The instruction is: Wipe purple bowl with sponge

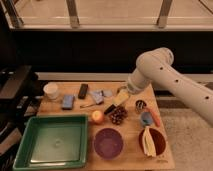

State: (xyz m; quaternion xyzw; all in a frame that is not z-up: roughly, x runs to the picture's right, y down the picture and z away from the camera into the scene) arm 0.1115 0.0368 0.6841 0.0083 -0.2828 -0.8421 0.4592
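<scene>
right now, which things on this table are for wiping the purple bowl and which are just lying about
For the job:
- purple bowl, front middle
- sponge, back left
- gripper, open, over the table's middle, at neither one

Just lying about:
- green tray
- white cup
- grey-blue cloth
- orange fruit
- reddish-brown bowl

Robot lab: gripper (122,95) over a wooden table (131,150) of household props and green tray (52,118)

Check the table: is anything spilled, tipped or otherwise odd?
Nothing stands out. The sponge lies flat at left, the purple bowl sits upright and empty in front, and the gripper hovers over the back of the table.
</scene>
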